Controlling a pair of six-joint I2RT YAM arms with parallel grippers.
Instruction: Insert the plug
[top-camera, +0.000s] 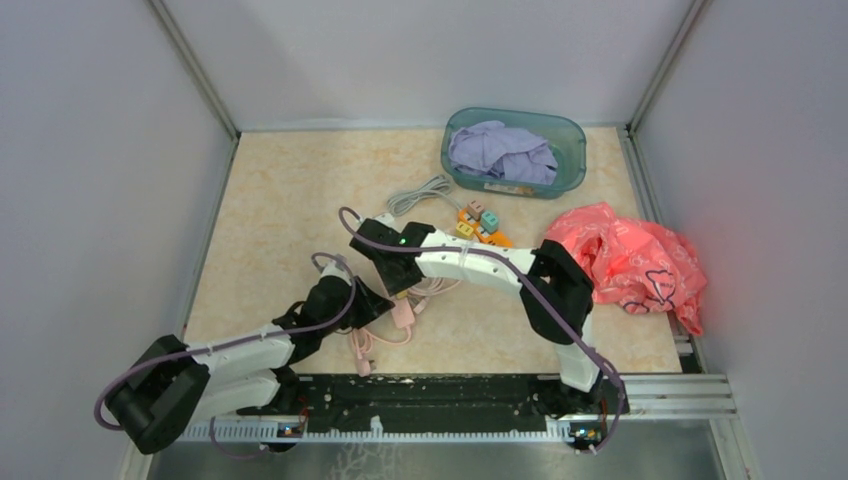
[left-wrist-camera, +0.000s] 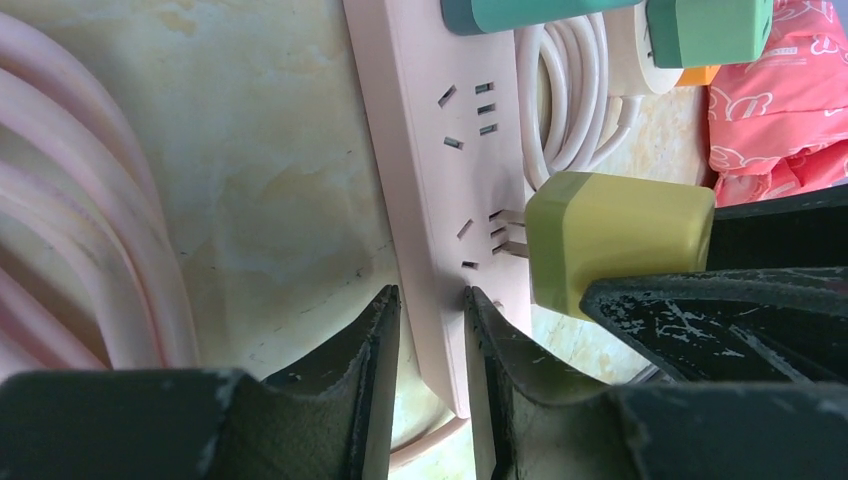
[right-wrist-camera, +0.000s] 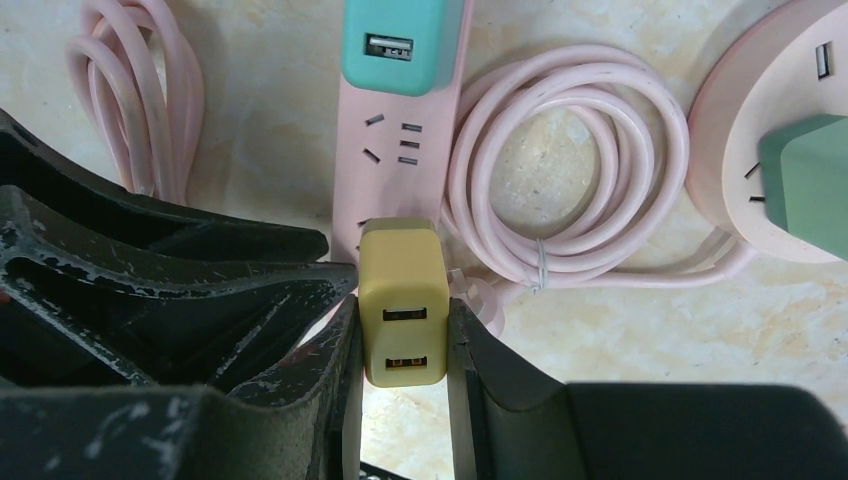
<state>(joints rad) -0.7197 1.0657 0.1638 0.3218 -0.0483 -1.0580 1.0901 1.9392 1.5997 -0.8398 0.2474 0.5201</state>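
seat the yellow plug square in the strip

your right hand (right-wrist-camera: 403, 335) pinches the yellow plug (right-wrist-camera: 403, 290) by its two flat sides, usb ports facing the wrist camera. the plug is at the pink power strip (right-wrist-camera: 395, 150), on the socket group just at 6 o'clock of the free one, with the teal adapter (right-wrist-camera: 400, 45) beyond at 12 o'clock. in the left wrist view the prongs (left-wrist-camera: 512, 246) meet the slots, but bare metal shows between plug body and strip face, so i judge it not seated.

your left hand (left-wrist-camera: 432, 305) is partly closed about the strip's near end; i cannot tell whether its fingers bear on it. make that hold firm first, since the strip lies loose on the bench (right-wrist-camera: 250, 110) and will likely slide under a push.

then press straight along the prongs, with no twist. watch the gap at the plug's base: it should close evenly. if one side closes first, back off and re-square rather than force it. mind the coiled cable (right-wrist-camera: 570, 200) at 3 o'clock, just beside the plug.
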